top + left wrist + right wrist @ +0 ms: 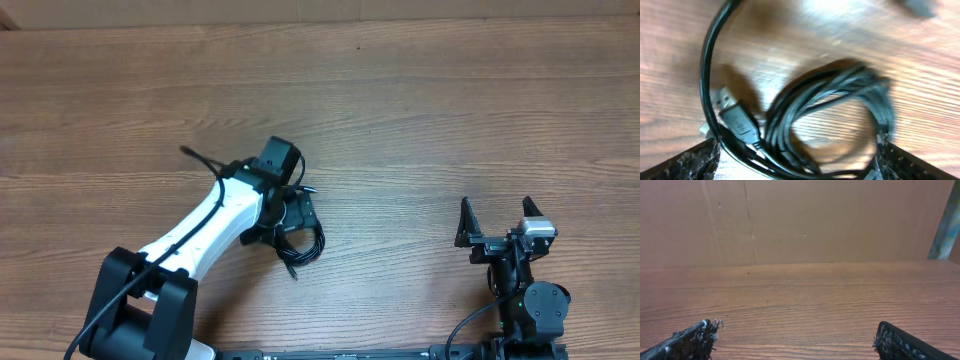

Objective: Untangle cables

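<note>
Overhead: the cables (pixel 303 243) lie as one black clump left of centre on the desk (pixel 450 90), right under the left claw (pixel 288 215). The right claw (pixel 497 218) stands spread wide at lower right, well apart from them.

Left wrist: the left claw is wide and holds nothing, its tips at the bottom corners on either side of the coil. The loops overlap, with a plug (pixel 734 111) at left.

Right wrist: wide tips, only desk wood ahead.

No cord looks separated yet, so I judge the untangling barely begun.
</note>
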Motion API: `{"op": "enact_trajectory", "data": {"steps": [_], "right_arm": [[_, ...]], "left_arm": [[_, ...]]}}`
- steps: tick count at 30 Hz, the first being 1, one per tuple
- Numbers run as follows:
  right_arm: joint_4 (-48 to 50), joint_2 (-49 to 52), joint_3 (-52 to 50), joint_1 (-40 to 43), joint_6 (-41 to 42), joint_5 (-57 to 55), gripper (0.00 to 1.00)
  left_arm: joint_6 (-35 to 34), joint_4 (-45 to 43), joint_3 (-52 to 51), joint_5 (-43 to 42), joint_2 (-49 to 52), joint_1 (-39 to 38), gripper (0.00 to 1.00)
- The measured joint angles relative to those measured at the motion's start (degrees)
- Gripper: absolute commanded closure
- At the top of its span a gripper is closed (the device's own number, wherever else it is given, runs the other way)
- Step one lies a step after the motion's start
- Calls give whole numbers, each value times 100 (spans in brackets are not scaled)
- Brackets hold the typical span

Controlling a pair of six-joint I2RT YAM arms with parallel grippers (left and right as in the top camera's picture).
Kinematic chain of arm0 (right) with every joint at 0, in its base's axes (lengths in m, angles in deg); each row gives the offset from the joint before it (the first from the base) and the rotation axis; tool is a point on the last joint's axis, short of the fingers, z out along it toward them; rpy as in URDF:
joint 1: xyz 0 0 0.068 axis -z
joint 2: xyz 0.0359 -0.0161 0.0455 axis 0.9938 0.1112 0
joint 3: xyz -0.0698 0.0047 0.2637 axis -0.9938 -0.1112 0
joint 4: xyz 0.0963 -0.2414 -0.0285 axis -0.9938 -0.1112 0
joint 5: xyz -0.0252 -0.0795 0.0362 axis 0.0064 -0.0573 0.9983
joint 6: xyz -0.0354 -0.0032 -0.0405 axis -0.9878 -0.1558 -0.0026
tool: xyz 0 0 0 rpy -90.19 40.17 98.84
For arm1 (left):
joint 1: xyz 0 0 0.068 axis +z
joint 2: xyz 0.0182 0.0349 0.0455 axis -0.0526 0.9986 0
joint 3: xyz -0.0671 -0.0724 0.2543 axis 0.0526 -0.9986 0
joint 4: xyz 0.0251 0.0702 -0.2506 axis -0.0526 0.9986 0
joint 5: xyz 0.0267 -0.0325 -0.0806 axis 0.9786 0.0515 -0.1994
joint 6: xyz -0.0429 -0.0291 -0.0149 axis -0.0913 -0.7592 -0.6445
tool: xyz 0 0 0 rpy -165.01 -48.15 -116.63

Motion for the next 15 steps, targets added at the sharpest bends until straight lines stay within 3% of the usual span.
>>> {"op": "enact_trajectory", "data": {"steps": [8, 15], "right_arm": [[2, 0, 0, 0, 2, 4, 0], [2, 0, 0, 0, 2, 2, 0]], "left_arm": [[568, 332, 946, 0, 0, 0, 0], [638, 372, 1075, 0, 0, 0, 0]]}}
